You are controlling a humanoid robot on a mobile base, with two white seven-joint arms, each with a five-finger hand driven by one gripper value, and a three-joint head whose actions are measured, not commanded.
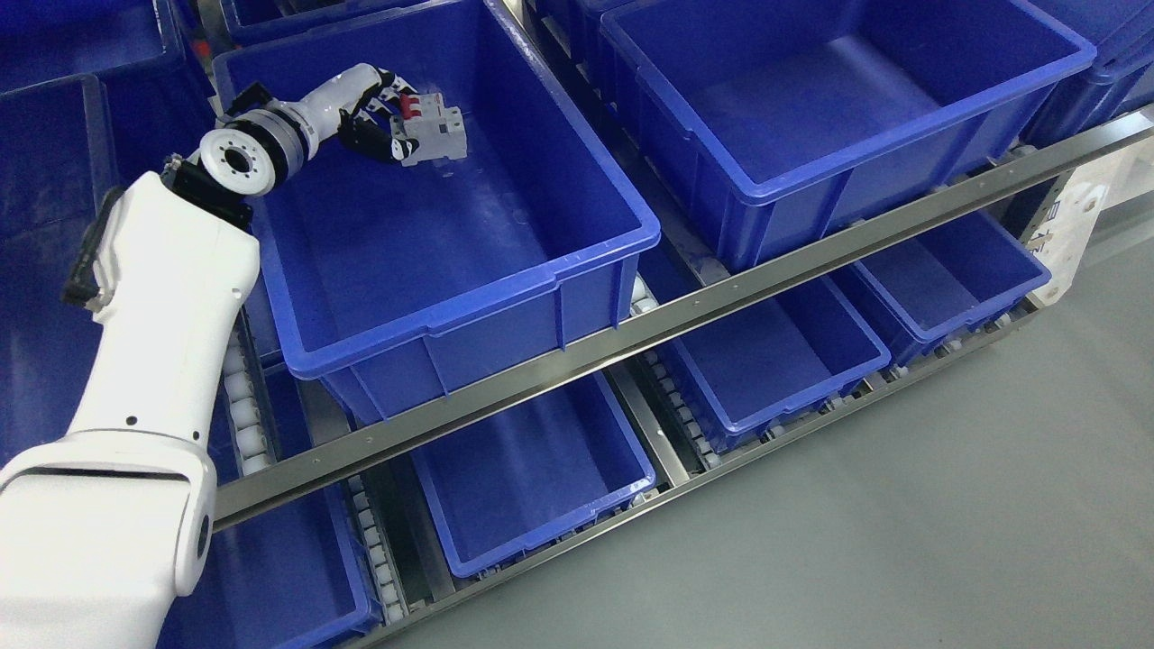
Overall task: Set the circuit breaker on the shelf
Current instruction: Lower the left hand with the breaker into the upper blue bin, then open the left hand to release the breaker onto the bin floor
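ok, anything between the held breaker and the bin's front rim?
Head view: nothing. The circuit breaker in the left hand hangs over the blue bin; only bare bin floor runs to the front rim.

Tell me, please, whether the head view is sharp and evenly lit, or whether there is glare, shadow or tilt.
Head view: sharp across the left hand and the circuit breaker it holds; lighting soft and even, with pale sheen on the floor of the blue bin and a bright line along the metal rail; lower bins lie in shadow; the whole picture is tilted.
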